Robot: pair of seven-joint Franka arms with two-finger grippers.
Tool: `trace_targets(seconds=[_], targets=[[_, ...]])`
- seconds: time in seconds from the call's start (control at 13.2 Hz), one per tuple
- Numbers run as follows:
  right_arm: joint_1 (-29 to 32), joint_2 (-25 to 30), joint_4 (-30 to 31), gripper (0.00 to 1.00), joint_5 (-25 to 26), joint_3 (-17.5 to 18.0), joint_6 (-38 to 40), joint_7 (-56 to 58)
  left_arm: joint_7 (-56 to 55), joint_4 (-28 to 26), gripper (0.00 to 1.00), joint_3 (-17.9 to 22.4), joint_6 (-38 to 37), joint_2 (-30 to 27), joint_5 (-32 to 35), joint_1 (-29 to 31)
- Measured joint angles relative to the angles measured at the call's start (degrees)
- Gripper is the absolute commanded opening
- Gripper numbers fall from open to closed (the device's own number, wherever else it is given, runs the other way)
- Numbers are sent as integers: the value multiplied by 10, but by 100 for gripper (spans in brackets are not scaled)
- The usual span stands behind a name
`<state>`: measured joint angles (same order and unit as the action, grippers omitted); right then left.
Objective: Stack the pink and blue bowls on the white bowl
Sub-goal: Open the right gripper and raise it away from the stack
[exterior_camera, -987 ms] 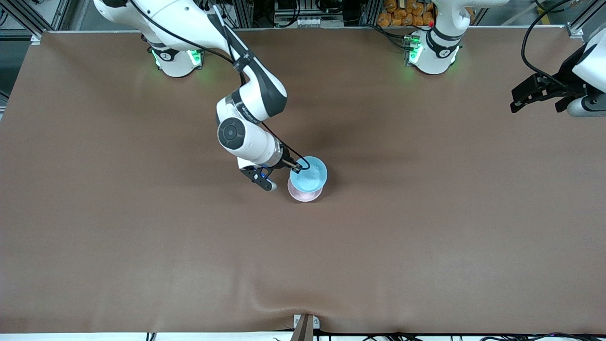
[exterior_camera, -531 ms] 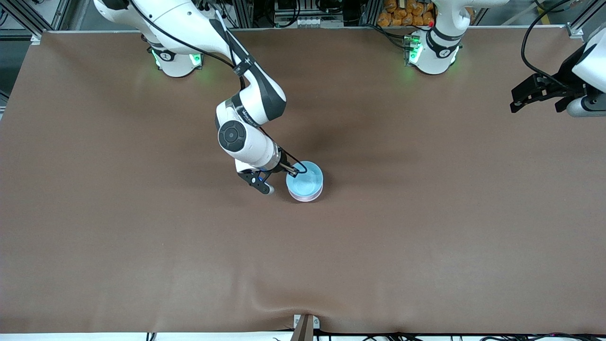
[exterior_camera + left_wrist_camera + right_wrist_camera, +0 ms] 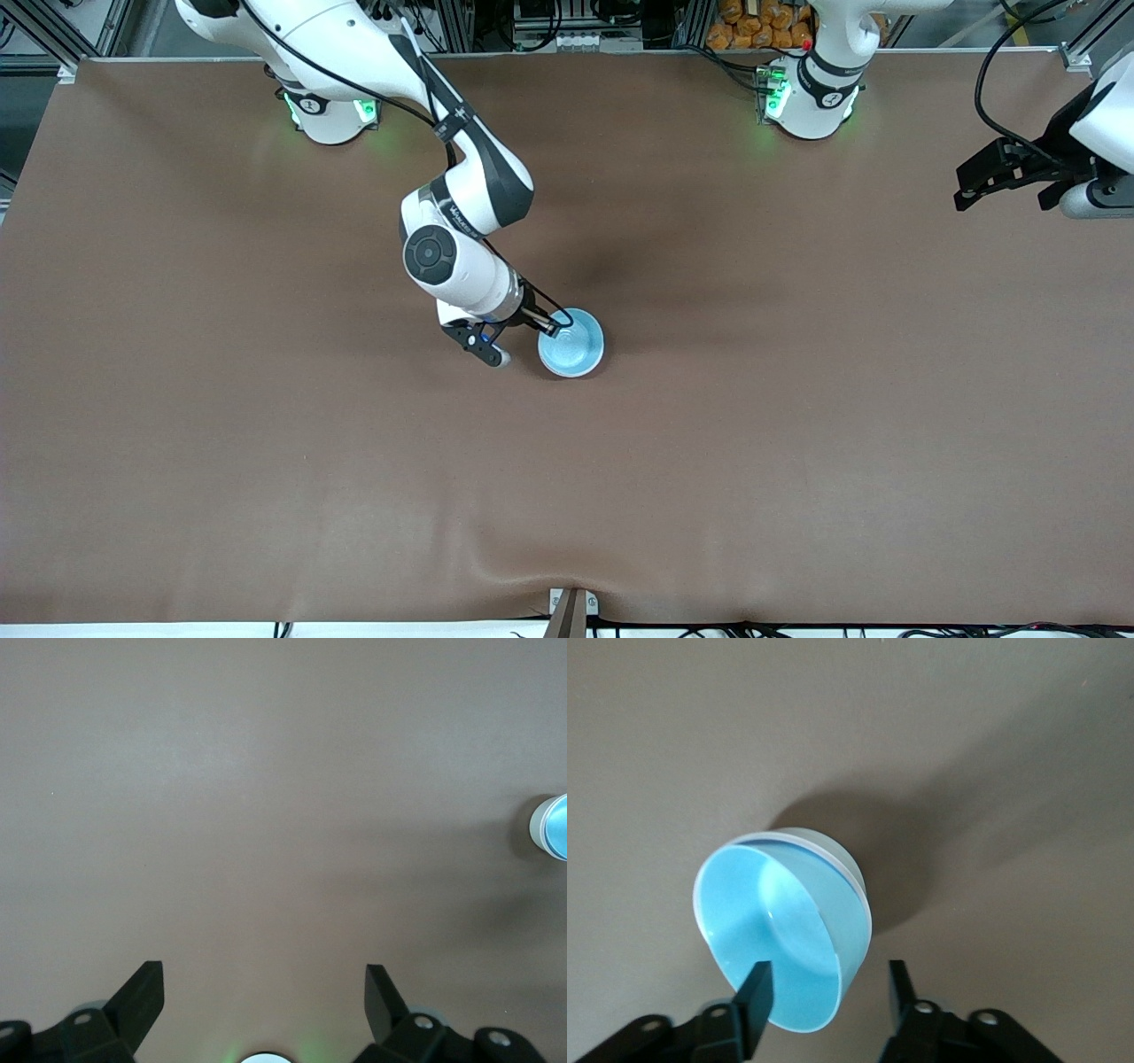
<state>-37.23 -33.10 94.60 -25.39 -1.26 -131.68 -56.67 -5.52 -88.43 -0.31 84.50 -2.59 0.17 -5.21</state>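
My right gripper [image 3: 826, 990] sits low over the blue bowl [image 3: 784, 935], its fingers [image 3: 756, 989] parted and straddling the bowl's rim, one inside and one outside. I see a gap on each side of the wall, so I am not clamping it. In the front view that gripper [image 3: 542, 324] meets the blue bowl [image 3: 571, 344] at the rim toward the robots' bases, and my own wrist covers most of the fingers there.

The blue bowl is nested on a stack near the middle of the table [image 3: 797, 399]. From above it covers what lies beneath. In the right wrist view only a thin pale rim shows just under its edge, and I cannot tell its colour for sure; pink and white bowls are not separately made out.

My left gripper [image 3: 1005, 173] waits in the air at the left arm's end of the table, well apart from the blue bowl, partly cut off by the picture's edge. Its own view shows the left gripper [image 3: 264, 1010] with fingers wide apart and nothing between them, and the blue bowl [image 3: 552, 826] is cut off at the frame's edge.
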Motion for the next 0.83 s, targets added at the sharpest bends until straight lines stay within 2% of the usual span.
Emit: trace_targets(seconds=[0.15,0.38,0.68,0.83], targets=[[32,26,-17,100,13,-9,77,14,0,0,100,0,0,0,0,0],[122,88,-28,100,55,-15,210,118,0,0,100,0,0,0,0,0],[220,142,-22,100,141,-16,259,242,0,0,100,0,0,1,0,0],[256,167,-11,100,157,-17,275,306,0,0,100,0,0,1,0,0]])
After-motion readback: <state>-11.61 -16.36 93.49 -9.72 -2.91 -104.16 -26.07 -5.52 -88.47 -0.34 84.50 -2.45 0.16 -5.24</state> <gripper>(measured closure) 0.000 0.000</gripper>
